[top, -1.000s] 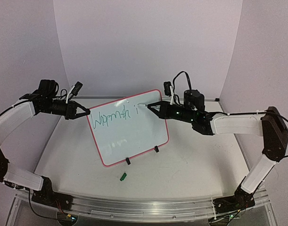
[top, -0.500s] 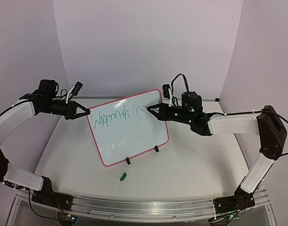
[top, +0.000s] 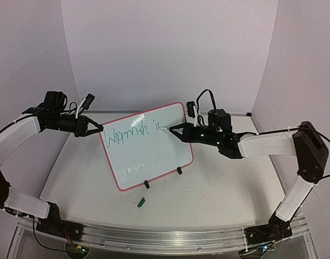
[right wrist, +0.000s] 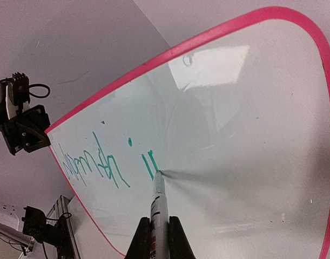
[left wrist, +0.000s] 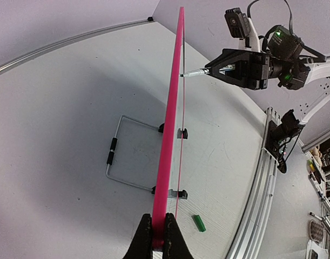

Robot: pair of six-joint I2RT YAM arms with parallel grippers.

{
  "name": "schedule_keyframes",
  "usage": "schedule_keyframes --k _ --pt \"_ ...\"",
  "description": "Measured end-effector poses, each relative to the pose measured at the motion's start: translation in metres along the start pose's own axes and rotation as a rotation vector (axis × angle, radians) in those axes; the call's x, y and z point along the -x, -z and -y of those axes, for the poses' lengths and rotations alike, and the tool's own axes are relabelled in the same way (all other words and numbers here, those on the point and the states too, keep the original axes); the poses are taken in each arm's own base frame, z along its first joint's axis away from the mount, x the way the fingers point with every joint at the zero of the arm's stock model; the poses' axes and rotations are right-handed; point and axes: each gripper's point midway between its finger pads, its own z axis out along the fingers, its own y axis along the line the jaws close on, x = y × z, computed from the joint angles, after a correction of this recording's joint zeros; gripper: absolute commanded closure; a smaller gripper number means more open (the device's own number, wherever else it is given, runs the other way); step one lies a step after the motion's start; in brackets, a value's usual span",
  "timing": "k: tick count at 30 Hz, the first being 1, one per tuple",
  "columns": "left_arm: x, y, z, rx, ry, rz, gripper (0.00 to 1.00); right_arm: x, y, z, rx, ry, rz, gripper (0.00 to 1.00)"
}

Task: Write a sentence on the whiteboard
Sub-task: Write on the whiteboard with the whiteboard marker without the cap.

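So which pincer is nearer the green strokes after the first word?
Right. The right pincer holds the marker with its tip on those strokes. The left pincer clamps the whiteboard at its opposite edge, beyond the first word.

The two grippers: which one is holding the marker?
The right gripper, its marker tip touching the whiteboard beside the green writing; the left gripper only clamps the whiteboard's edge.

- A small green cap (top: 141, 202) lies on my table (top: 224, 183), close to its near edge.
- A metal rail (top: 165, 237) runs along that near edge.
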Motion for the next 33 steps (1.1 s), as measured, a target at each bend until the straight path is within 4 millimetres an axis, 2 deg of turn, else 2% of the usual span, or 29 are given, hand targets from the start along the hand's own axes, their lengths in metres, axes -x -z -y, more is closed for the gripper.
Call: schedule_keyframes --k 9,33 --pt "0.000 0.000 0.000 0.000 0.000 0.000 1.00 -0.002 0.001 0.000 0.007 -0.026 0.002 1.00" --pt "0.000 0.000 0.000 0.003 0.000 -0.001 1.00 0.021 0.001 -0.001 -0.007 -0.039 0.102 1.00"
